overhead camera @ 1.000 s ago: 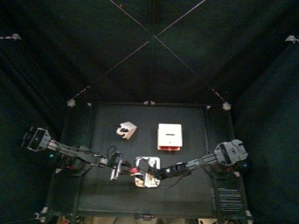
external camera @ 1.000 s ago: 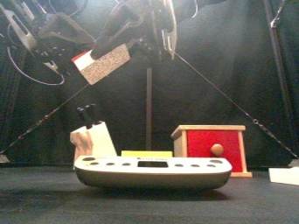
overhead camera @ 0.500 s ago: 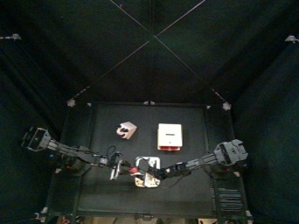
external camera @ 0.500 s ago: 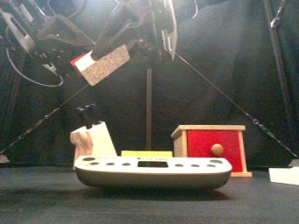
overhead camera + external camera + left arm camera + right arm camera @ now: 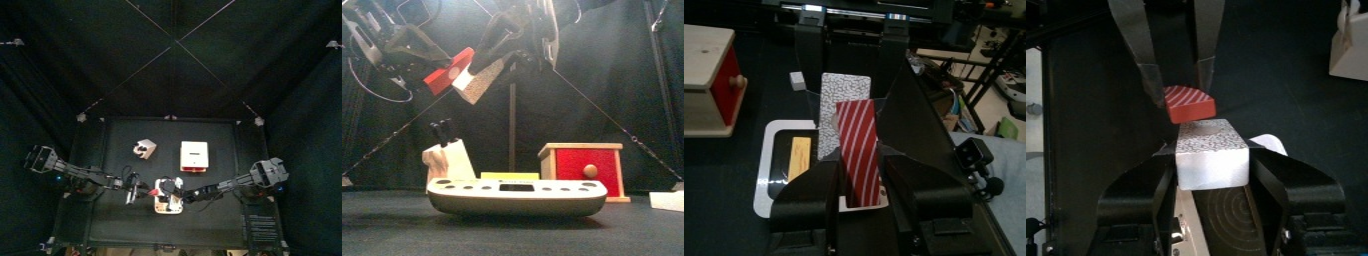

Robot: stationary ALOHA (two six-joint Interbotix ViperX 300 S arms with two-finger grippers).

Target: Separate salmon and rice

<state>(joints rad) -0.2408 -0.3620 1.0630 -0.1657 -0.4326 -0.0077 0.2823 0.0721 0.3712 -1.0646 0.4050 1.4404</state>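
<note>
- What is nearest to us?

- The white tray [image 5: 516, 200] at the near edge of the table. We see a yellow piece [image 5: 800, 160] lying in it. The salmon and the rice are not in it.

- So where are they?

- High up in the air over the tray. Our left gripper [image 5: 855, 165] is squeezed tight on the red salmon [image 5: 449, 68]. Our right gripper [image 5: 1211, 165] is squeezed tight on the grey rice [image 5: 481, 84], on its two sides.

- Have we pulled them apart?

- Nearly, we think. From the front, the salmon tips up to the right and the rice hangs just under it, to the right. They open like a beak. At one end they are very close. We cannot tell if they touch there.

- What is left to do?

- We think we need to pull our two arms away from each other until there is a clear gap. Then we likely put each piece down.

- And farther back?

- A knife block [image 5: 449, 158] stands on the left and a red box [image 5: 585, 170] on the right, both behind the tray. We are not touching them.
</note>
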